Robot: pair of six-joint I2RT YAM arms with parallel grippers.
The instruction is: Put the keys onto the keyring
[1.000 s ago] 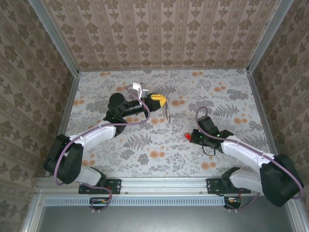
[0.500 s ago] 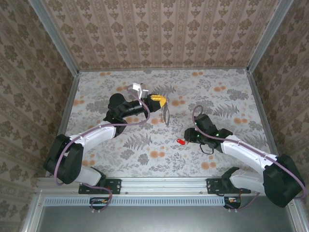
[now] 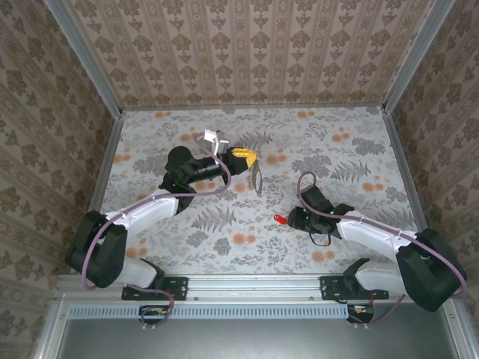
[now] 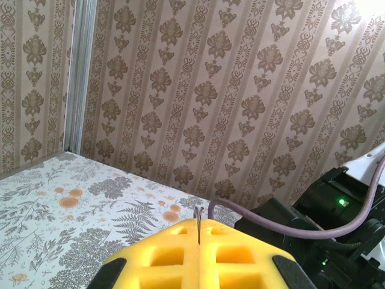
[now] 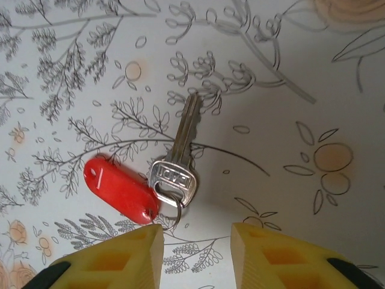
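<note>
Here, the silver metal key (image 5: 176,162) with its red oval plastic tag (image 5: 120,189) is seen lying flat on the floral table (image 5: 301,72), just beyond the right gripper (image 5: 197,235). Its yellow fingers (image 5: 120,259) are parted and empty. Key and tag are joined by a small wire ring (image 5: 172,212), nearest the gap. The left gripper (image 4: 198,226) is clamped on the thin brownish-grey metal keyring (image 3: 258,179).

The keys (image 5: 174,176) were silvery with a bright red oval end. Beneath the keys, the table (image 5: 289,78) was pale grey, printed with dark ferns and orange blossoms. Pads (image 5: 120,262) near the keys were yellow. Beyond the keys, the keyring (image 3: 259,179) was brownish-grey and the walls (image 3: 254,52) brown damask stripes.
</note>
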